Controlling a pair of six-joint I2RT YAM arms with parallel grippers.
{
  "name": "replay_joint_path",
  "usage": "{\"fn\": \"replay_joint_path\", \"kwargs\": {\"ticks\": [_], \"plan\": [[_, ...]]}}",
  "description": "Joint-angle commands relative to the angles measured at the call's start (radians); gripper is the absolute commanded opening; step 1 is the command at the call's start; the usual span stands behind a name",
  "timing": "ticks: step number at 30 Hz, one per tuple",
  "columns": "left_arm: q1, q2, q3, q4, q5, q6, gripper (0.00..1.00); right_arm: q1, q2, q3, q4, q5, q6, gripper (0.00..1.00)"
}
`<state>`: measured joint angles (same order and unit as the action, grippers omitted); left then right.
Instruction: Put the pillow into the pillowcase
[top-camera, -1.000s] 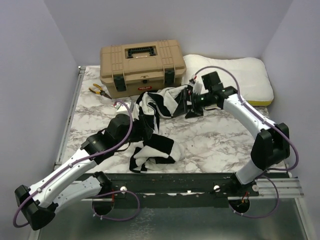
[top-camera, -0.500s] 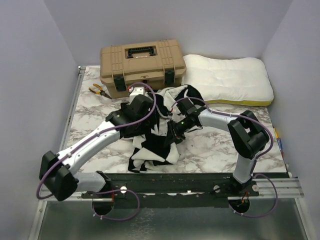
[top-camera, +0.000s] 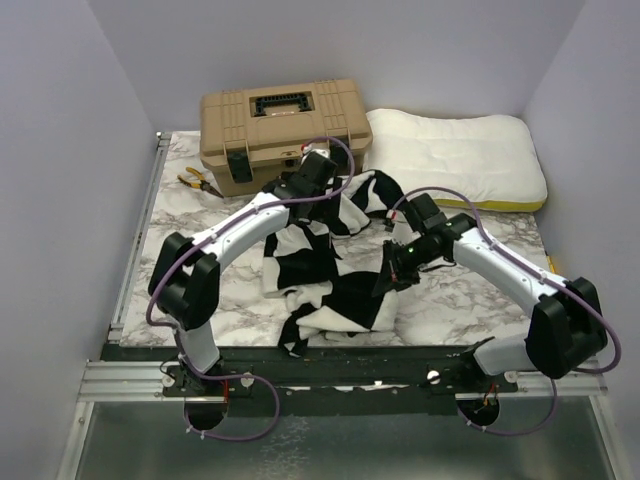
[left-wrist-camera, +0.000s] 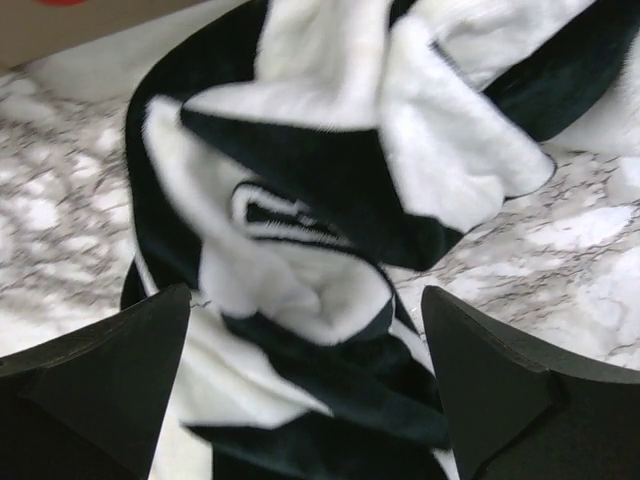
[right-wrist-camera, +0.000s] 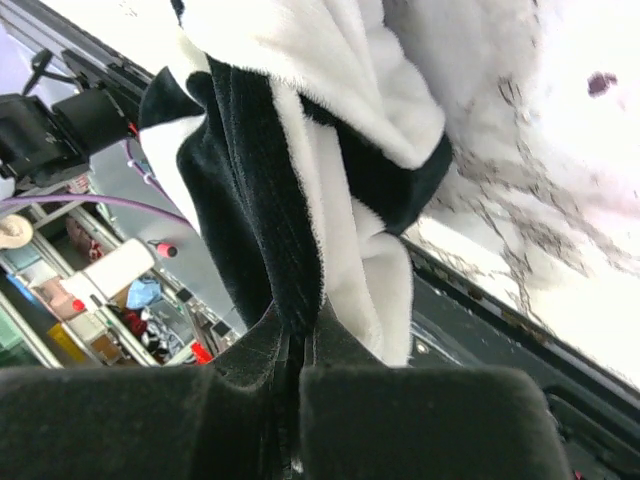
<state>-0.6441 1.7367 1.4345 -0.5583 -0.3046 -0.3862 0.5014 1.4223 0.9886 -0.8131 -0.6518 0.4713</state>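
Right pincer (right-wrist-camera: 300, 345): within the last second it has gone from wide open to fully closed. It now pinches a hanging fold of the pillowcase (top-camera: 330, 270), black and white layers together, well in front of the toolbox (top-camera: 280, 135) and to its right.

Left pincer (left-wrist-camera: 305, 300): jaws spread as wide as they go, holding nothing. It has swung in to hover over a bunched part of the cloth just in front of the toolbox.

Pillowcase: still crumpled, drawn out from the toolbox front toward the near side. No opening can be made out.

Pillow (top-camera: 455, 160): unmoved, flat on the table (top-camera: 450, 300), just right of the toolbox, apart from the cloth.

Judgement: one hold is secured. A second grip is needed to spread the mouth, so insertion has not begun.
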Motion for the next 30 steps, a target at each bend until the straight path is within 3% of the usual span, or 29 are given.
{"fn": "replay_joint_path", "kwargs": {"ticks": [1, 7, 10, 13, 16, 17, 24, 30], "plan": [[-0.021, 0.116, 0.097, 0.088, 0.126, 0.015, 0.98, -0.002, -0.076, -0.042, -0.163, 0.097, -0.025, 0.0], [-0.075, 0.305, 0.234, 0.093, 0.113, -0.004, 0.95, -0.005, -0.067, -0.006, -0.167, 0.126, -0.016, 0.0], [-0.077, 0.357, 0.241, 0.092, 0.055, -0.026, 0.85, -0.006, -0.062, 0.018, -0.167, 0.138, -0.01, 0.0], [-0.076, 0.363, 0.225, 0.09, 0.0, -0.021, 0.53, -0.008, -0.062, 0.049, -0.169, 0.152, -0.007, 0.0], [-0.075, 0.328, 0.205, 0.08, -0.064, -0.014, 0.04, -0.011, -0.06, 0.089, -0.182, 0.186, -0.013, 0.0], [-0.075, 0.307, 0.201, 0.073, -0.086, -0.016, 0.0, -0.013, -0.058, 0.104, -0.189, 0.198, -0.019, 0.0], [-0.056, 0.016, 0.185, 0.06, -0.177, -0.089, 0.0, -0.031, -0.06, 0.228, -0.214, 0.271, -0.069, 0.0], [-0.057, -0.362, 0.077, 0.065, -0.49, -0.308, 0.0, -0.057, -0.094, 0.311, -0.193, 0.346, -0.089, 0.0]]}}
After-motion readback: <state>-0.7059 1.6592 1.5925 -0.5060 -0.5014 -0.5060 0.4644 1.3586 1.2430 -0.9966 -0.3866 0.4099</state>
